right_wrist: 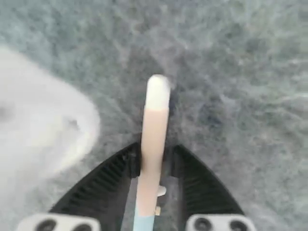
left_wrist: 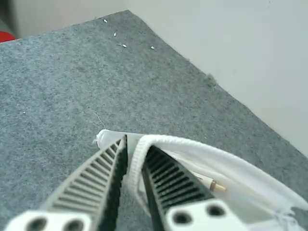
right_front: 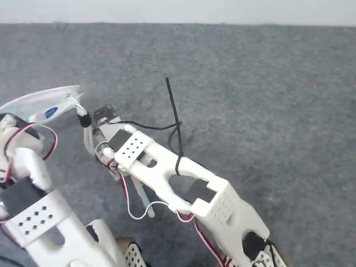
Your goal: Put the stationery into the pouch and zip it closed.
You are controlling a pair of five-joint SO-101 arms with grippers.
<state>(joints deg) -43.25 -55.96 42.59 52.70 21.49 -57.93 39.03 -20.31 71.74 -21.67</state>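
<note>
Insertion | our left gripper (left_wrist: 129,144) pinched pouch (left_wrist: 231,161) rim | right gripper (right_wrist: 154,149) closing on pen (right_wrist: 155,125) | next: aim 10 o'clock into mouth

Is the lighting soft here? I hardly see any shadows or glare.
Yes, mostly. High view: only a faint shadow on the grey mat under an arm, no glare. Right wrist view: a darker shadow hugs the tip of the pen. Left wrist view: the wall is evenly bright.

A grey, felt-like worktop (right_front: 267,83) meets a pale wall (right_front: 178,10) along the frame's top. White specks (left_wrist: 124,45) dot its far corner; something red (left_wrist: 5,36) sits at upper left.
</note>
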